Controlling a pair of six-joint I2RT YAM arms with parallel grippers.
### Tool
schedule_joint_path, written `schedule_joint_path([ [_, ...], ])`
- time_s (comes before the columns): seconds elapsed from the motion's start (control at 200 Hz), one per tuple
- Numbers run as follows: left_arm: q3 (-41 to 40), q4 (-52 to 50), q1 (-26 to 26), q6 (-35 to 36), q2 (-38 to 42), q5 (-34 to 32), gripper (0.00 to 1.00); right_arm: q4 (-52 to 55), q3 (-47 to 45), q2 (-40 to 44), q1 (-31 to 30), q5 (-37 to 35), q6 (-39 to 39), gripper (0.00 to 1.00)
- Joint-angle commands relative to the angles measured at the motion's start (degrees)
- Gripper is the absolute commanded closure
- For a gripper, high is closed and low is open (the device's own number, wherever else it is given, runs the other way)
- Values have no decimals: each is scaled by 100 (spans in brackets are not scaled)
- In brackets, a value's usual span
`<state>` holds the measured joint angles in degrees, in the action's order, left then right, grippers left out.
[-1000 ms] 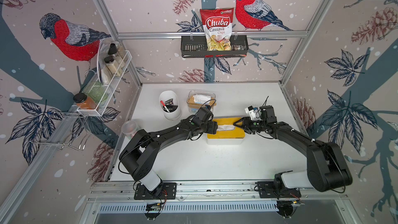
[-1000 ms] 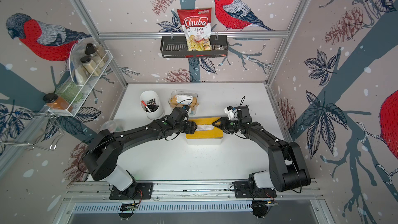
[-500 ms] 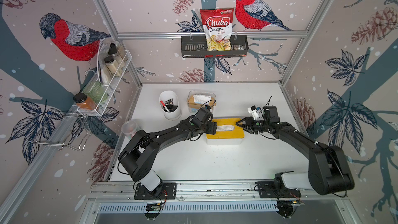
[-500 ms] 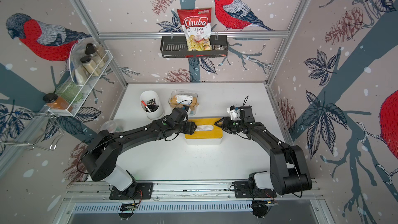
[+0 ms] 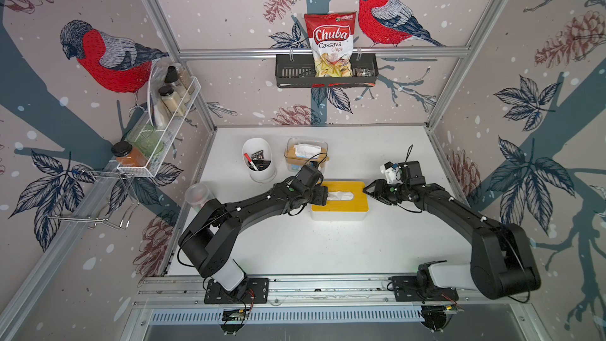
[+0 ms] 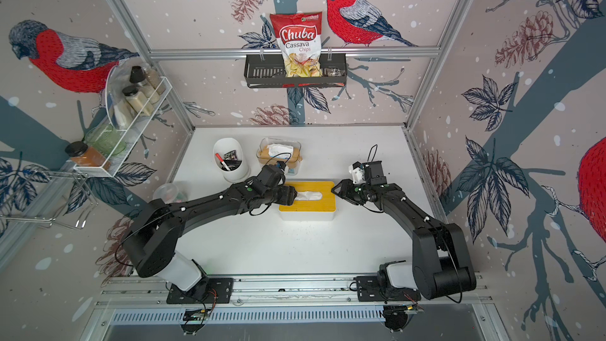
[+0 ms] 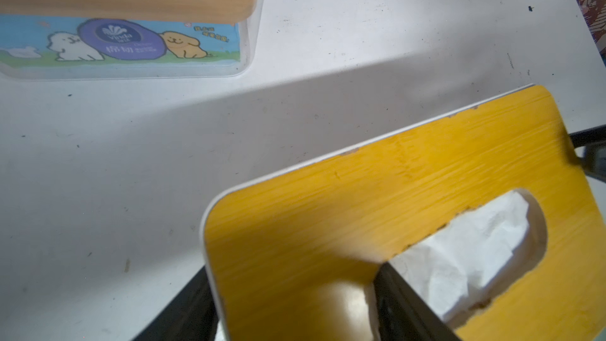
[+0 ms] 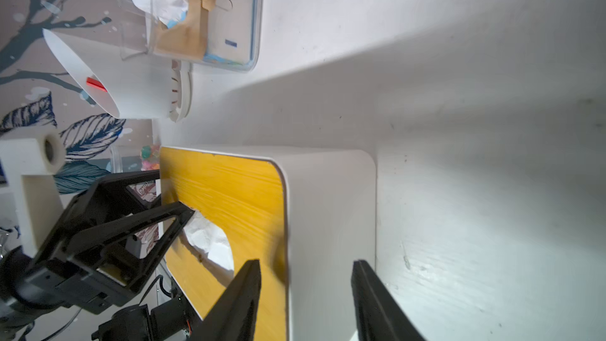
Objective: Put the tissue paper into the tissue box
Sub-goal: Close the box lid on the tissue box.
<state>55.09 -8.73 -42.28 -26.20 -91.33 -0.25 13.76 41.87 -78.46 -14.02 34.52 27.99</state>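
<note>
In the middle of the table [image 5: 328, 250] stands the tissue box [image 5: 339, 214], with its yellow lid on. The tissue paper [image 5: 341, 196] sits crumpled in the lid's slot, pushed down but not fully inside.

The left claw [image 5: 324, 195] is at the box's left end with its jaws apart. One finger [image 7: 405, 300] presses on the paper at the slot, probably to push it under. The other finger hangs beside the end wall.

The right claw [image 5: 367, 192] has its jaws apart and holds nothing. It reaches the right end, one finger over the lid and one beside the wall, I think to keep the box from sliding.

Farther, near the far edge, a clear container [image 5: 306, 159] and a white cup [image 5: 260, 172] stand apart from this work.
</note>
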Motion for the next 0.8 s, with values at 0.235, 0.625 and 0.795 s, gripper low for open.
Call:
schedule_joint_path([
  [0.235, -19, -135, 9, 35, 150, -37, 27, -199, -273, -345, -161, -436, -196, 56],
  [0.625, -64, -129, 256, 24, 611, 225, 19, -723, -161, 82, 76, 564, 162, 49],
  [0.795, -526, 387, 740, -193, 1062, 975, 17, -791, 101, 501, 159, 203, 178, 36],
])
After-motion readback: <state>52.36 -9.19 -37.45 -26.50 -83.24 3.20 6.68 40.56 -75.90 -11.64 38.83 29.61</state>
